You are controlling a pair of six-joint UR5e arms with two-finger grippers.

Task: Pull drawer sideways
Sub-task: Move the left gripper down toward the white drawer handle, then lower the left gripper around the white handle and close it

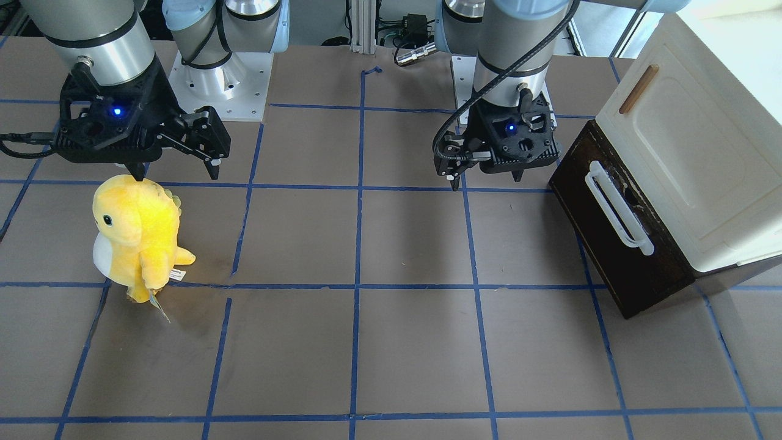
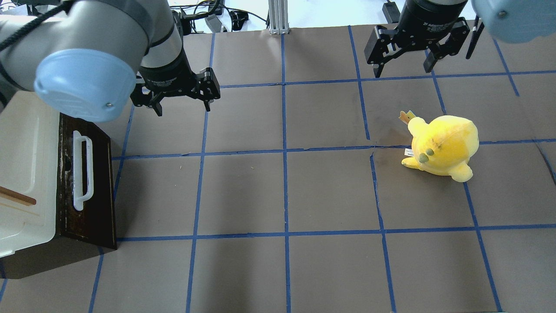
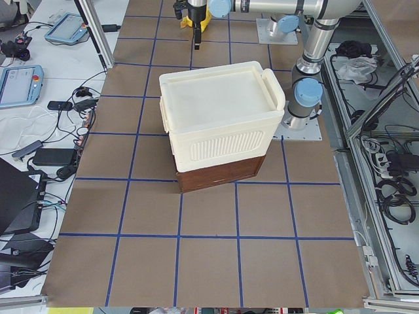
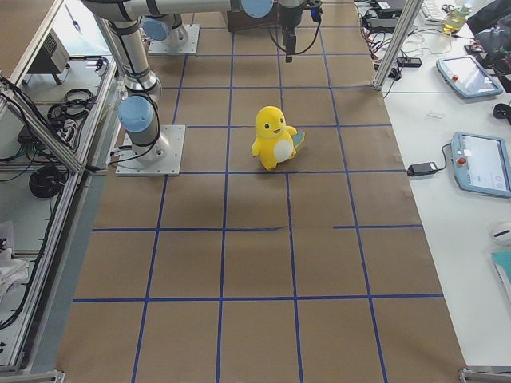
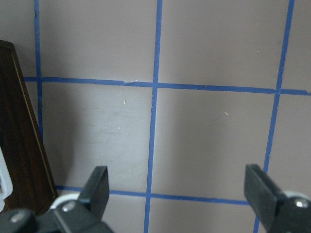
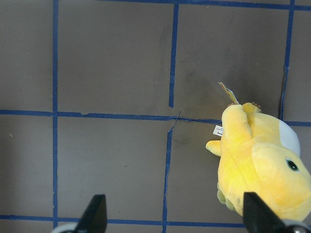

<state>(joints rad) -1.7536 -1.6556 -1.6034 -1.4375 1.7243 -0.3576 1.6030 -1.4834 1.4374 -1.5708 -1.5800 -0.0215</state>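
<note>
The drawer (image 1: 617, 269) sits at the bottom of a cream-white cabinet (image 1: 690, 153) at the table's end on the robot's left. Its dark brown front faces the middle of the table. The long white bar handle (image 1: 617, 208) runs along that front. In the overhead view the drawer (image 2: 93, 191) lies at the left edge, with its handle (image 2: 81, 169) running away from the robot. From the left end of the table only a brown strip of the drawer (image 3: 219, 173) shows under the cabinet (image 3: 219, 118). A small brown wooden handle (image 1: 638, 88) sits on the cabinet's front panel.

The left gripper (image 2: 182, 108) hangs over the table (image 1: 415, 342) near the far end of the drawer front and a little toward the table's middle. It touches neither the front nor the handle. Its two fingers stand wide apart with nothing between them. In the left wrist view the gripper (image 5: 179, 187) points down at bare table, and the drawer's corner (image 5: 19, 136) shows at the left edge, just beside one finger (image 5: 97, 184).

The right gripper (image 1: 177, 174) is well apart from the drawer, on the other side of the table. Its fingers are also spread and hold nothing. It hovers near a yellow plush toy (image 1: 134, 235), which stands upright on the blue-taped squares.
</note>
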